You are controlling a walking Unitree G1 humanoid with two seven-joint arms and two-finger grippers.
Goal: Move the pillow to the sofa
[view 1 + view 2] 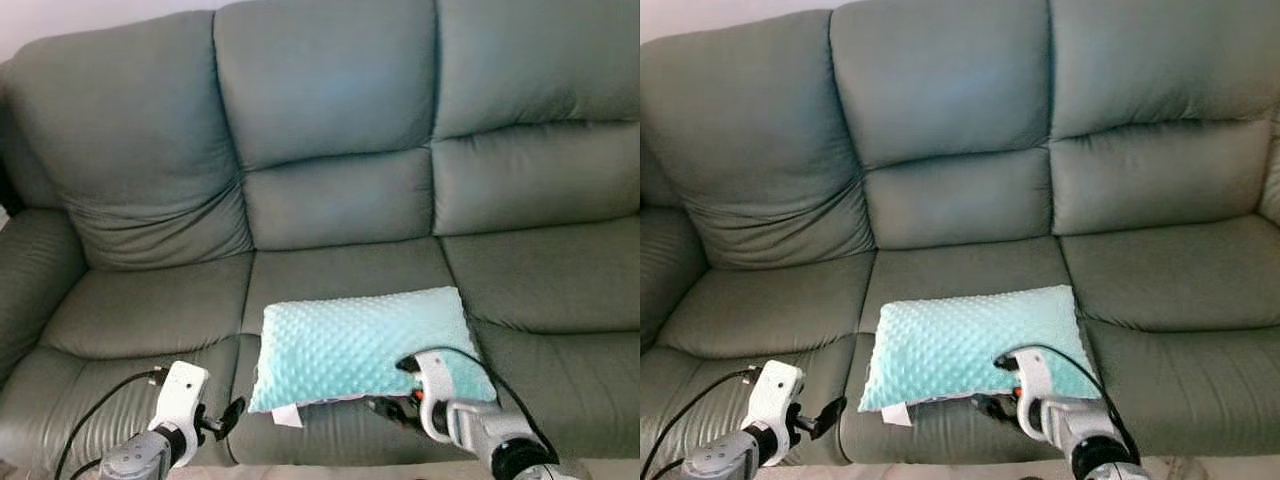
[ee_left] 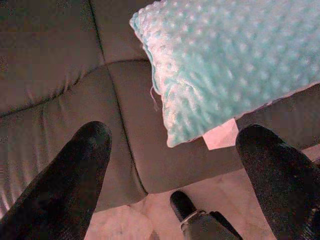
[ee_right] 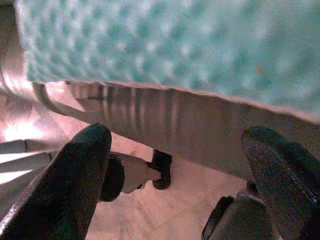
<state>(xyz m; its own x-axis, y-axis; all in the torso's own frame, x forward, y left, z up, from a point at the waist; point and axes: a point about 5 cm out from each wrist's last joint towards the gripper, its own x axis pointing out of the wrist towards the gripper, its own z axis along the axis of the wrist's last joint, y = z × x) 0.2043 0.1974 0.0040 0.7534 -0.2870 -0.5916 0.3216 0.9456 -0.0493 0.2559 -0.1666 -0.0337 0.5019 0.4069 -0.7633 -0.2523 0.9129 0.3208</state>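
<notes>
**Pillow lying on the sofa seat, both grippers free**

While the head cameras look down at the grey-green sofa [image 1: 340,190], the left eye view shows the pale teal dimpled pillow [image 1: 365,343] lying flat on the middle seat cushion, its near edge close to the front of the seat and a small white tag [image 1: 287,414] poking out below its near-left corner. The left gripper [image 1: 228,416] is raised, just beside that corner and not touching it. The right gripper [image 1: 388,408] is at the pillow's near edge, right of centre, with nothing between its fingers.

From the right eye view, the same layout holds: the pillow [image 1: 975,348] lies on the centre seat with an arm on either side of its front edge.

Along the left wrist view, the two black fingers [image 2: 75,175] are spread wide and empty, with the pillow's corner [image 2: 200,95] and tag beyond them, above the seat's front edge and pale floor [image 2: 120,222].

Along the right wrist view, the fingers [image 3: 75,175] are likewise parted and holding nothing; the pillow's underside edge [image 3: 165,45] runs across above the sofa's front.

Judging by its plush, puffy look, the pillow should be light, soft and easily squashed, likely to sag if lifted by one corner. A pinch on each end of the near edge would probably hold it best.
</notes>
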